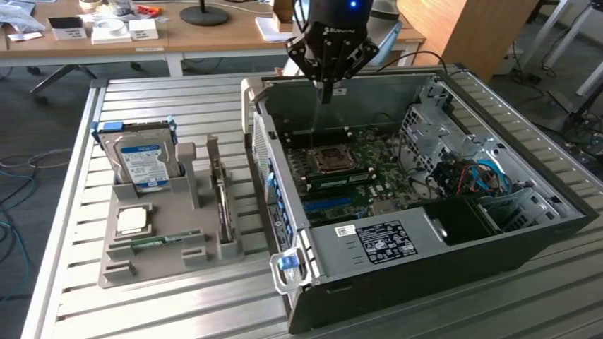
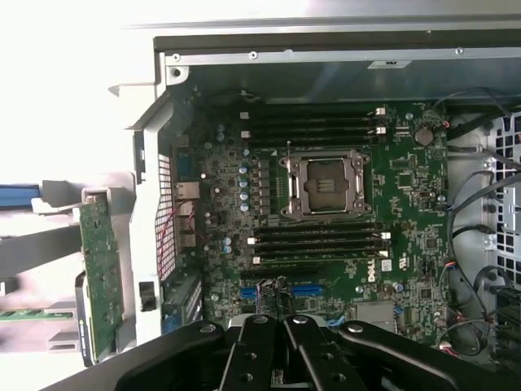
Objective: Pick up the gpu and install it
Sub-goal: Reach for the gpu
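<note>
Evidently the pincer [image 1: 325,90] is hovering shut and empty above the case [image 1: 377,88] while the gpu [image 1: 223,205] is standing unpicked in its holder [image 1: 160,267] alongside.

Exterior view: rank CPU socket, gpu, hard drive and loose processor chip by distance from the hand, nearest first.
1. CPU socket: inside the case, closest to the hand.
2. gpu: on edge in the tray, on its case side.
3. hard drive: upright, on the tray's side toward the exterior view's left.
4. loose processor chip: flat on the tray, in front of the drive.
</note>
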Robot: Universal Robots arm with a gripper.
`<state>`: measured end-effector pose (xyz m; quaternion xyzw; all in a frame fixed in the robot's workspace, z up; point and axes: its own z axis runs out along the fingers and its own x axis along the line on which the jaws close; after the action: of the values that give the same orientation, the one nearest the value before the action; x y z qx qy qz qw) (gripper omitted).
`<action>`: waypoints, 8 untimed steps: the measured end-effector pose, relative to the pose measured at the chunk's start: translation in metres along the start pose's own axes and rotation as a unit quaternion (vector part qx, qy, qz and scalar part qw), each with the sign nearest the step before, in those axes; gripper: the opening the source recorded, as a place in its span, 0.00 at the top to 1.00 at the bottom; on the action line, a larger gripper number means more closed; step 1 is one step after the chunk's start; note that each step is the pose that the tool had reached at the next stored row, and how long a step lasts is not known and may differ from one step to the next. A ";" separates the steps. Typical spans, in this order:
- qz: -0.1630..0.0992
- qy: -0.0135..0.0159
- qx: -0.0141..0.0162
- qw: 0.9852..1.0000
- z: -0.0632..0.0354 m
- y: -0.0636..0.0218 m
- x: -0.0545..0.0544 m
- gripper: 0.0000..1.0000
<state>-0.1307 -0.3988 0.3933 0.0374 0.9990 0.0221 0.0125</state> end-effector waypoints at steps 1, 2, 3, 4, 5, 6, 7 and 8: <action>0.000 0.000 0.000 1.000 0.0000 -0.0001 0.001 0.89; 0.000 0.000 0.000 1.000 -0.0001 -0.0001 0.001 0.89; 0.000 0.000 0.000 1.000 -0.0001 -0.0002 0.002 0.89; 0.000 0.000 0.000 1.000 -0.0001 -0.0002 0.003 0.89; 0.000 0.000 0.000 1.000 -0.0001 -0.0003 0.003 0.89; 0.000 0.000 0.000 1.000 -0.0001 -0.0003 0.004 0.89; 0.000 0.000 0.000 1.000 -0.0002 -0.0004 0.005 0.89; 0.000 0.000 0.000 1.000 -0.0001 -0.0004 0.005 0.89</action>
<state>-0.1359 -0.3989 0.3933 0.0374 0.9990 0.0221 0.0125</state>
